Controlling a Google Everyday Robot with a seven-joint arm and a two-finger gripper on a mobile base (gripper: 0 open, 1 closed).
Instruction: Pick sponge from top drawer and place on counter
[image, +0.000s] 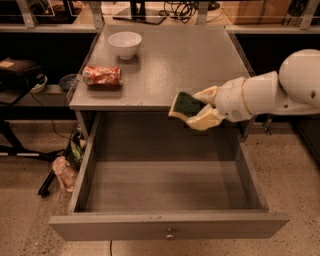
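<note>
My gripper (199, 107) reaches in from the right and is shut on the sponge (184, 104), whose dark green top and pale yellow edge show between the cream fingers (205, 120). It holds the sponge in the air at the front edge of the counter (170, 65), above the back of the top drawer (165, 185). The drawer is pulled wide open, its grey floor bare, with a small brass knob (170, 233) on the front panel.
A crushed red-orange can (102, 76) lies at the counter's left front. A white bowl (124, 44) stands behind it. A pale shelf with metal posts and cables runs along the back. Bags and clutter sit on the floor at the left.
</note>
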